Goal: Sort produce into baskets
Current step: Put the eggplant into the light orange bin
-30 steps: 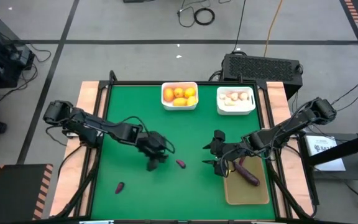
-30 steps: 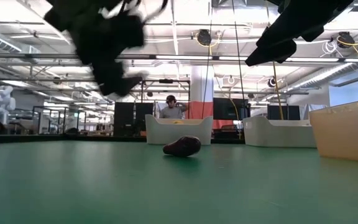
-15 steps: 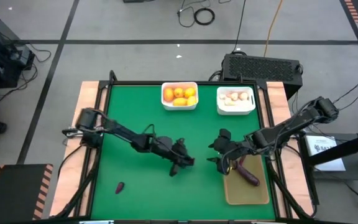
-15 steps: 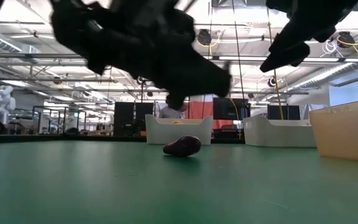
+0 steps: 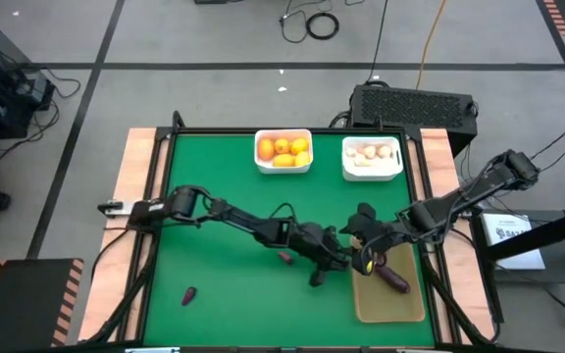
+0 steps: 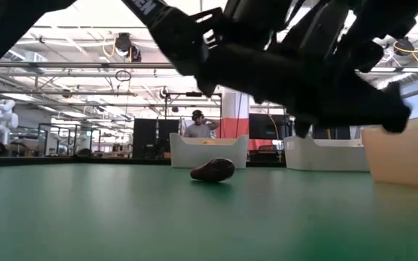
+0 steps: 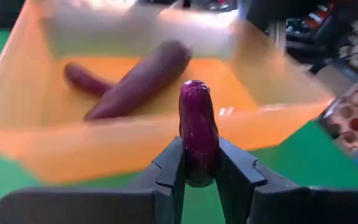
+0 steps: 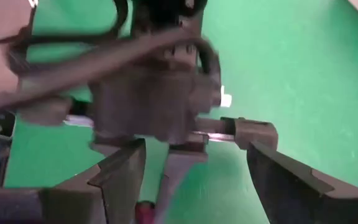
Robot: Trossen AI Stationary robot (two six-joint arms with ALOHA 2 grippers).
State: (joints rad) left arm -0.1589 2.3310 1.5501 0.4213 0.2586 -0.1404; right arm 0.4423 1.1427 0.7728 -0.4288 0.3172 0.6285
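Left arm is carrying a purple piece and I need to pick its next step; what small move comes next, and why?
Probably ease the left gripper forward over the tan tray, then release. It is shut on a purple piece just short of the tray's near wall, where two purple pieces already lie.

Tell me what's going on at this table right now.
Two robot arms are sorting produce. The left gripper is shut on a small dark purple piece and reaches across the green table toward the tan tray, where a longer purple piece and a smaller one already lie. The right gripper is open beside the tray, holding nothing. Orange fruits fill one white bin and white bulbs the other. Two purple pieces are loose on the table.
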